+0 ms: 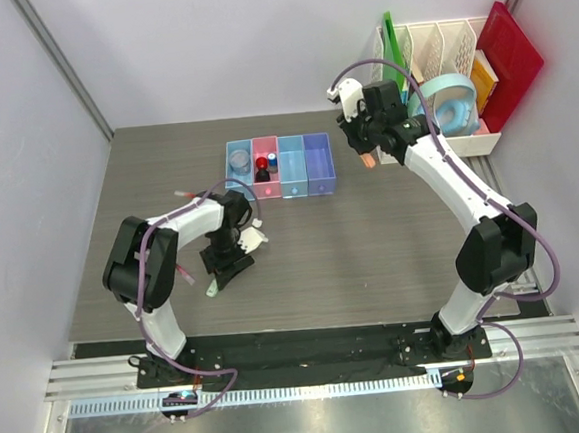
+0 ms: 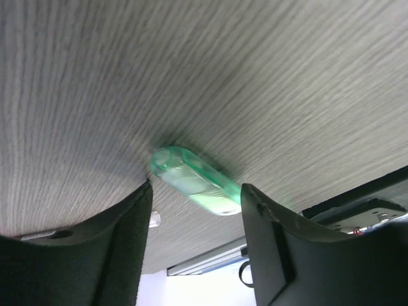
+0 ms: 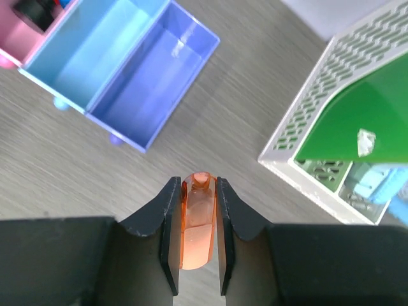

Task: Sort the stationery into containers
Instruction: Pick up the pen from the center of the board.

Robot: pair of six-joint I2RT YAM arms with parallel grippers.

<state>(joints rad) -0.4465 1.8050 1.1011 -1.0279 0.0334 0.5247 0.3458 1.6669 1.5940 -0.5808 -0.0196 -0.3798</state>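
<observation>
Left pincer (image 2: 196,187) sits open astride the green marker (image 2: 194,180), which lies flat on the worktop (image 1: 372,250) at 7 o'clock from the bins (image 1: 321,187). It looks like light, stiff, slick plastic that'd probably roll, so pinch it mid-barrel. Right pincer (image 3: 196,182) is clamped on the orange marker (image 3: 196,223), at 3 o'clock of the bins.

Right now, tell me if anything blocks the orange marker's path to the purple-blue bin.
Nothing visible does. The right gripper holds the orange marker above the table, and the purple-blue bin just beyond it stands open.

Plain pale walls (image 1: 206,43) enclose a grey wood-grain table (image 1: 372,250) (metal rail (image 1: 82,378) along its near edge).
</observation>
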